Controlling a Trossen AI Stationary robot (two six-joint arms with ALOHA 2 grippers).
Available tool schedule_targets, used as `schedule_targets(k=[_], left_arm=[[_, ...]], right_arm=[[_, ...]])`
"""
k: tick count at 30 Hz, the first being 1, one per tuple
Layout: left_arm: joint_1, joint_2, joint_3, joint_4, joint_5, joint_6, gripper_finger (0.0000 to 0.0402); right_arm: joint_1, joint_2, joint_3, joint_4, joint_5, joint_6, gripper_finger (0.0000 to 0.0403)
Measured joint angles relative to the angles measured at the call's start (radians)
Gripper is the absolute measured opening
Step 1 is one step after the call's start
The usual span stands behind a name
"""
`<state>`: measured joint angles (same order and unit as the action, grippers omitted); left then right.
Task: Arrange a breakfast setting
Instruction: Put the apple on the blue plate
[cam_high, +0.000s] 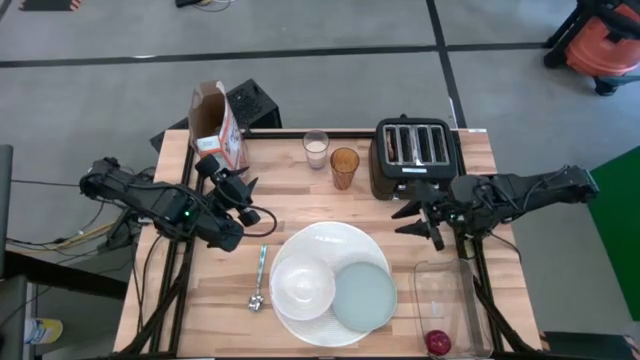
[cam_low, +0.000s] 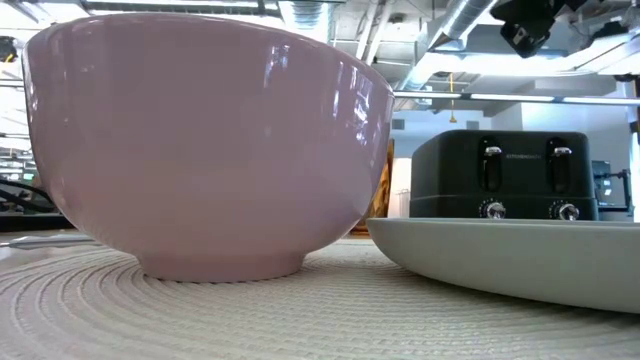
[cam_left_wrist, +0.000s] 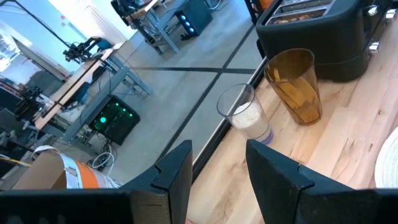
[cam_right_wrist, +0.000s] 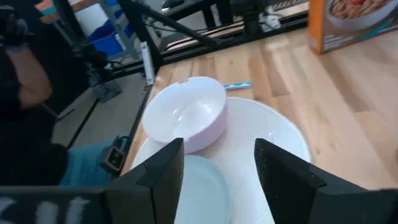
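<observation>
Your left gripper (cam_high: 244, 198) hangs with fingers spread and nothing between them, over bare wood at the table's left half. The orange-and-white cardboard cereal box (cam_high: 217, 124), top flaps open, stands just behind it near the far left corner. The teal-handled metal spoon (cam_high: 259, 277) lies just ahead of it toward the near edge. Between the left gripper and the large round white plate (cam_high: 362, 237) there is an open strip of wood.

Your right gripper (cam_high: 420, 214) is also parted and empty. It sits just in front of the black four-slot toaster (cam_high: 416, 156) and just beside the large plate's right rim. A clear rectangular plastic container (cam_high: 446, 300) lies on its near side, running to the table's near right edge, with a round red fruit (cam_high: 438, 342) at its near end.

On the large plate sit a white ceramic bowl (cam_high: 302, 284) and a pale green small plate (cam_high: 364, 296), side by side; both look empty. The milk glass (cam_high: 316, 149), partly filled with white, and the amber glass (cam_high: 344, 167) stand close together between cereal box and toaster, well behind both grippers.

In the low view the bowl fills much of the frame's left half and hides the left half of the table. Whether toast sits in the toaster slots you cannot tell for certain. In the right wrist view a person's sleeve (cam_right_wrist: 25, 74) shows beyond the table.
</observation>
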<state>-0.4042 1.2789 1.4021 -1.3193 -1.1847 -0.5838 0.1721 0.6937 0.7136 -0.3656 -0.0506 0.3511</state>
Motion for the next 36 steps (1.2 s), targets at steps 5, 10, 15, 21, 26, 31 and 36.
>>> schedule_targets(k=[5,10,15,21,26,31,36], left_arm=[[0.0,0.0,0.0,0.0,0.0,0.0,0.0139],[0.0,0.0,0.0,0.0,0.0,-0.001,0.0139],[0.0,0.0,0.0,0.0,0.0,-0.001,0.0139],[0.0,0.0,0.0,0.0,0.0,0.001,0.0139],[0.0,0.0,0.0,0.0,0.0,0.007,0.0139],[0.0,0.0,0.0,0.0,0.0,0.0,0.0139],[0.0,0.0,0.0,0.0,0.0,0.001,0.0139]], right_arm=[[-0.005,0.0,0.0,-0.001,-0.043,0.0,0.0275],[-0.005,0.0,0.0,-0.001,-0.054,0.0,0.0346],[-0.005,0.0,0.0,-0.001,-0.06,-0.001,0.0396],[-0.004,0.0,0.0,-0.001,-0.059,-0.001,0.0379],[-0.004,0.0,0.0,-0.001,-0.058,-0.002,0.0378],[-0.004,0.014,0.0,0.075,-0.053,-0.004,0.0378],[-0.004,0.034,0.001,0.156,-0.054,0.081,0.0378]])
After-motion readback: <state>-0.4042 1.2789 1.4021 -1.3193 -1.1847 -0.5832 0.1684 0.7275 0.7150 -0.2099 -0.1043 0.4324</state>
